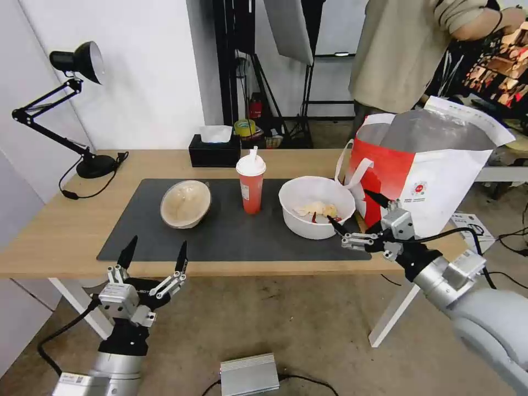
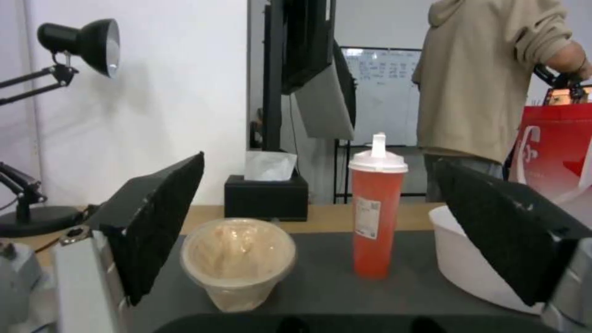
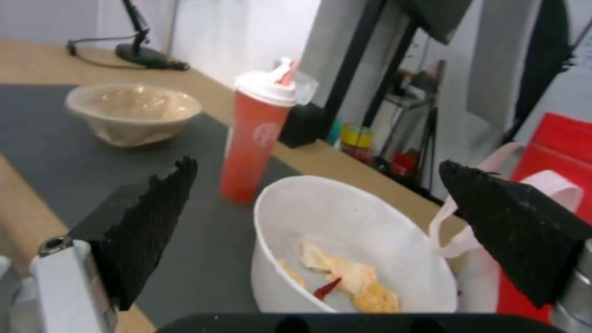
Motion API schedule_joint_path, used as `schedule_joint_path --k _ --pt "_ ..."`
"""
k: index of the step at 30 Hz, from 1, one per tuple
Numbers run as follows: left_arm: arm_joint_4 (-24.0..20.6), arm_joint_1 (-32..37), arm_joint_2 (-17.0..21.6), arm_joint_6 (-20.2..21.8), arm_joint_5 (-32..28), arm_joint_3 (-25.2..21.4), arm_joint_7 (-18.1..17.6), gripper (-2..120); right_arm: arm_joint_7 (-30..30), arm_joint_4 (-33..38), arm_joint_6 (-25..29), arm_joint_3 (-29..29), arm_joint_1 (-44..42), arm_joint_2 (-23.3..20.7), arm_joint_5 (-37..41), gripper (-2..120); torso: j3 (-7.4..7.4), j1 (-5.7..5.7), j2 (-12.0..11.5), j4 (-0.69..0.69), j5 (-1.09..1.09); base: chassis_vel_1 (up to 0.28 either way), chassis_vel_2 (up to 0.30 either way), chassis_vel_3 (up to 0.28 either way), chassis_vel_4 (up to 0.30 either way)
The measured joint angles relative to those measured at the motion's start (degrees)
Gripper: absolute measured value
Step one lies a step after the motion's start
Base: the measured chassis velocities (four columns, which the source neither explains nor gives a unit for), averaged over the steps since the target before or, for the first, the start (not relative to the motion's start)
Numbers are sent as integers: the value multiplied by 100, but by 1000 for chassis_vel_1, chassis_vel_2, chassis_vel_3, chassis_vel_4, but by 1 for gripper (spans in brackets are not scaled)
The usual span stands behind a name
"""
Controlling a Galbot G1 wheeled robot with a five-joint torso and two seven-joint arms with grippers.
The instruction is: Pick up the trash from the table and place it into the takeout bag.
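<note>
Red cup (image 1: 251, 190) (white lid) — white-and-red bag (image 1: 434, 181).

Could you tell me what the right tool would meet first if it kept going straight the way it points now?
Hard to say, but probably not the white bowl: the open right tool points over its near rim, though depth is uncertain.

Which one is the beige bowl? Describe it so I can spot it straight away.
Start from the dark grey mat on the table. Three items stand on it in a row; the beige bowl is the one at the robot's left end, left of the red cup. It is tan, tilted and empty, unlike the white bowl with scraps.
</note>
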Motion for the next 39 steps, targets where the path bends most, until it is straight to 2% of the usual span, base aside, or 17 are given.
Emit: schedule_joint_path --k 11,15,18,27,34,39 --pt "116 -87 -3 -5 -9 23 7 100 -518 -179 -490 -403 568 -402 339 100 0 0 0 1 -1 0 0 0 0" --pt "143 -117 -3 -6 -13 26 10 100 -632 -293 -649 -832 977 -433 458 100 0 0 0 0 0 0 0 0 0" --pt "203 -138 -6 -23 -15 26 16 100 -734 -517 -729 -1433 1581 -415 503 100 0 0 0 0 0 0 0 0 0" --pt "323 -213 -43 -60 -19 44 93 100 -871 -868 -882 -2209 2500 -410 597 100 0 0 0 0 -1 0 0 0 0" --pt "429 -276 -64 -85 -36 51 140 100 -918 -1261 -993 -3036 3379 -360 642 100 0 0 0 1 -1 0 0 0 0" --pt "467 -320 -73 -85 -40 54 133 100 -927 -1414 -1012 -3275 3646 -392 713 100 0 0 0 1 0 0 0 0 0"
